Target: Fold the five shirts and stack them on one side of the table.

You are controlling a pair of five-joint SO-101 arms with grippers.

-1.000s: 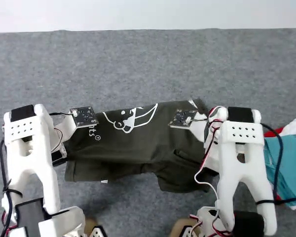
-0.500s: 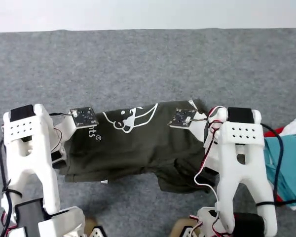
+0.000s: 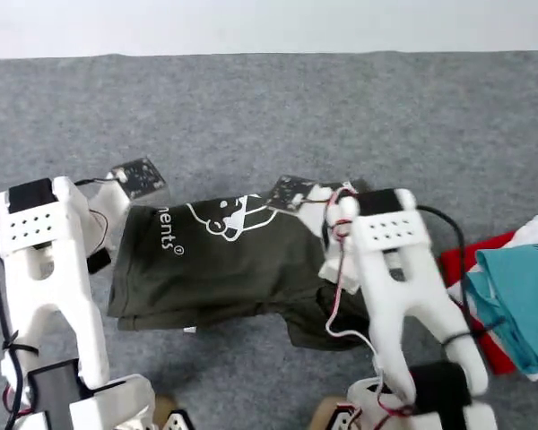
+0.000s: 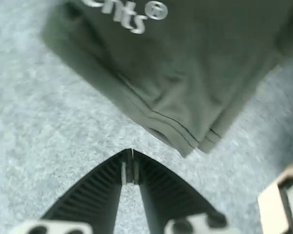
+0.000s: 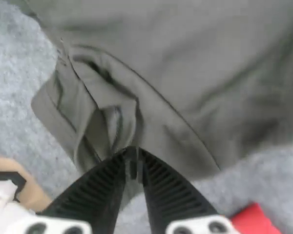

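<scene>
Here, the grey table (image 3: 251, 107) is bounded by a white wall (image 3: 251, 25); the olive shirt (image 3: 224, 264) is located beside the closed left gripper (image 4: 129, 165), under the closed right gripper (image 5: 132, 163).

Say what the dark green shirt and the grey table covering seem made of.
Dark olive-green shirt with white print: soft matte knit, probably cotton jersey; it creases limply, with stitched hems. Grey table covering: felt or low carpet, by its speckled, fuzzy nap.

The olive shirt (image 3: 224, 269) is soft, matt cloth. The table cover (image 3: 251, 116) is rough grey felt; the left arm (image 3: 36, 224) is smooth white plastic.
</scene>
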